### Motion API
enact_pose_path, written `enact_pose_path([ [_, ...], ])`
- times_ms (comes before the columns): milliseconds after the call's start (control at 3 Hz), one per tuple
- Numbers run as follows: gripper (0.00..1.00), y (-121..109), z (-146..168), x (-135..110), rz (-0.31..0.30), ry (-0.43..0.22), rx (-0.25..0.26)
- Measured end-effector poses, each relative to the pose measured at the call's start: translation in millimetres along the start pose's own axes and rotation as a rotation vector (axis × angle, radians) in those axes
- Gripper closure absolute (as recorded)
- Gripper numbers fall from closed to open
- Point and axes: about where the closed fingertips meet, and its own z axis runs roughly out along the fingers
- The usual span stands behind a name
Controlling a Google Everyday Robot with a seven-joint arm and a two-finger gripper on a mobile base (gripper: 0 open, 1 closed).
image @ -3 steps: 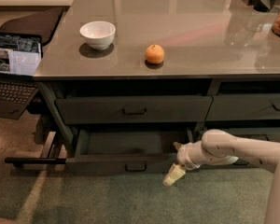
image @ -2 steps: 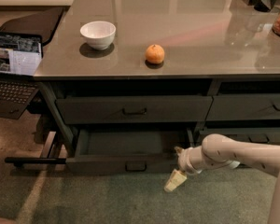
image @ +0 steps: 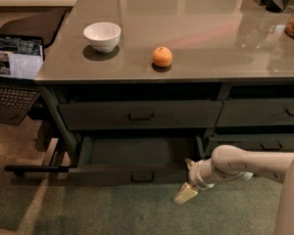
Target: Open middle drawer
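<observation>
The middle drawer [image: 112, 172] is pulled out below the closed top drawer [image: 137, 114] on the left side of the desk. Its dark shallow interior [image: 137, 151] shows and looks empty. A small dark bar handle [image: 142, 177] sits at the centre of its front. My gripper [image: 187, 178] is at the right part of the drawer front, to the right of the handle, with its fingers either side of the front. It is open and empty, with one tan fingertip [image: 185, 194] pointing down towards the carpet.
On the grey desktop [image: 210, 28] stand a white bowl [image: 102, 35] and an orange [image: 162, 57]. More closed drawers [image: 264, 112] are at the right. An open laptop [image: 12, 67] sits at the left. Green carpet [image: 112, 209] lies in front.
My gripper has drifted slightly right and down. The drawer has come out slightly further than before.
</observation>
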Motion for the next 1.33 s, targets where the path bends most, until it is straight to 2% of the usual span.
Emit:
enact_pose_path([
  [1000, 0.85, 0.5, -21.0, -10.9, 0.000, 0.000, 0.000],
  [1333, 1.00, 0.6, -24.5, -11.7, 0.000, 0.000, 0.000],
])
